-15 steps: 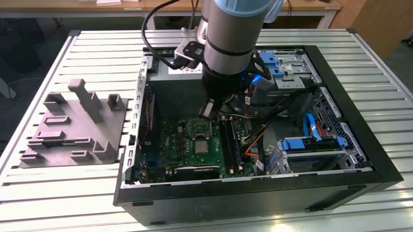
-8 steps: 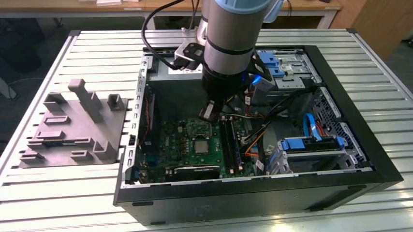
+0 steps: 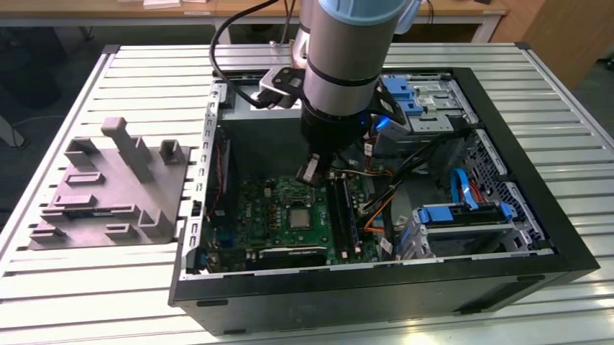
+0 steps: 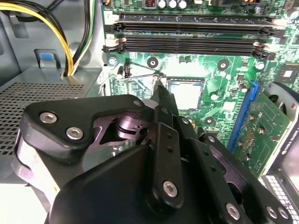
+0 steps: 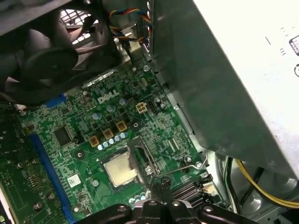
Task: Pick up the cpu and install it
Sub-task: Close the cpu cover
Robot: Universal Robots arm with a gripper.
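1 cpu [image 5: 120, 169] seated in motherboard [image 5: 88, 126] socket | gripper [image 5: 161, 183] beside it, fingers together, nothing held

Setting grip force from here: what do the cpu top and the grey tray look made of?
The cpu, lying in the motherboard socket, looks like brushed metal: pale silvery, dull sheen. The grey tray looks like matte plastic, possibly printed: uniform flat grey, no glints.
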